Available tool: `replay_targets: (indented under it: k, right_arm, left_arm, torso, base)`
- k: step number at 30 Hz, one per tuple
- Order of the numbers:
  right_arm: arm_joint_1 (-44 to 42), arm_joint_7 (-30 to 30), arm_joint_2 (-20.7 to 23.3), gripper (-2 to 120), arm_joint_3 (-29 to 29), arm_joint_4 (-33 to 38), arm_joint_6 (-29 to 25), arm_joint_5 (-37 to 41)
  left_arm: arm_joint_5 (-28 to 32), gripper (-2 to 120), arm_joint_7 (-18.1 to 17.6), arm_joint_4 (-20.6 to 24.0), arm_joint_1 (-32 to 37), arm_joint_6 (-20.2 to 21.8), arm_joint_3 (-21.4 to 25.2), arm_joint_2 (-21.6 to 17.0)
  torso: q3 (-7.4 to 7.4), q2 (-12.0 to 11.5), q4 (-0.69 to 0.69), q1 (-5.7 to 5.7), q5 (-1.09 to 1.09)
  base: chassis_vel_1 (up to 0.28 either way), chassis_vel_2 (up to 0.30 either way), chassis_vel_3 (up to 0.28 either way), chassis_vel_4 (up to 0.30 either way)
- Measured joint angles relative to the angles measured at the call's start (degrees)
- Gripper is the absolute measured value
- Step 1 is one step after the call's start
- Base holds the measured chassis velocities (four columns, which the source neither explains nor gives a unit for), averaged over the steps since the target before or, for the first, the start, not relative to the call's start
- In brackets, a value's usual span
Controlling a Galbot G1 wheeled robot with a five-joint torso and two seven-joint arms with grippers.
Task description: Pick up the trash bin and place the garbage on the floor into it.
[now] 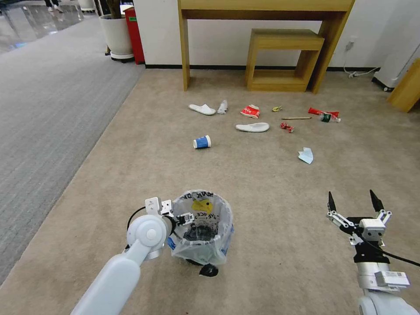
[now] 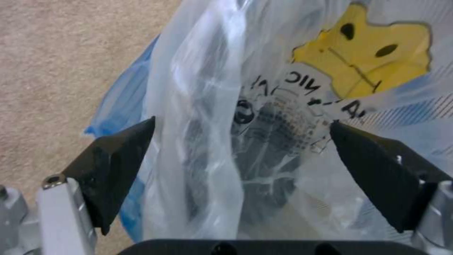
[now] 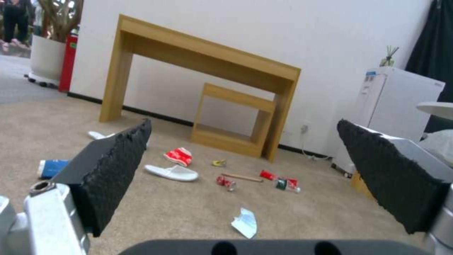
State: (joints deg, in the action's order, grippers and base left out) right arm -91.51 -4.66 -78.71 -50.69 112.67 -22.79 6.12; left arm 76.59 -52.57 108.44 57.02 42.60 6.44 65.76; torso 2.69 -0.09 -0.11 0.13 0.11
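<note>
The trash bin, dark with blue showing and lined with a clear printed bag, sits low on the beige floor in front of me. My left gripper is open at the bin's left rim, with a black finger on each side of the bag's edge. My right gripper hangs open over bare carpet to the right, holding nothing. The garbage lies farther off: two white slippers, a blue-white cup, a red-white packet, a stick, a bottle and a pale blue mask.
A wooden desk with a low stool under it stands against the far wall behind the litter. A white plant pot and a red box are at the back left. Grey ribbed carpet runs along the left. A white cabinet stands far right.
</note>
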Motion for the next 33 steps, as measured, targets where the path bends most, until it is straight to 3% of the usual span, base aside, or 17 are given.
replay_targets:
  k: [16, 33]
  right_arm:
    - [0.47, 0.0, -0.14, 100, 0.23, -0.7, 0.0, -0.16]
    - [0.74, 0.07, -0.27, 100, 0.61, -1.14, -0.27, -0.43]
  left_arm:
    - [-2.79, 97, -0.45, 2.31, 2.65, -0.33, 0.22, -1.07]
    - [-2.22, 35, -0.98, 1.87, 2.83, -0.41, 0.64, -0.79]
  torso:
    - [-0.01, 0.0, 0.01, -0.03, 0.02]
    - [-0.01, 0.01, 0.01, -0.03, 0.02]
  base:
    - [0.0, 0.0, 0.0, 0.0]
    - [0.0, 0.0, 0.0, 0.0]
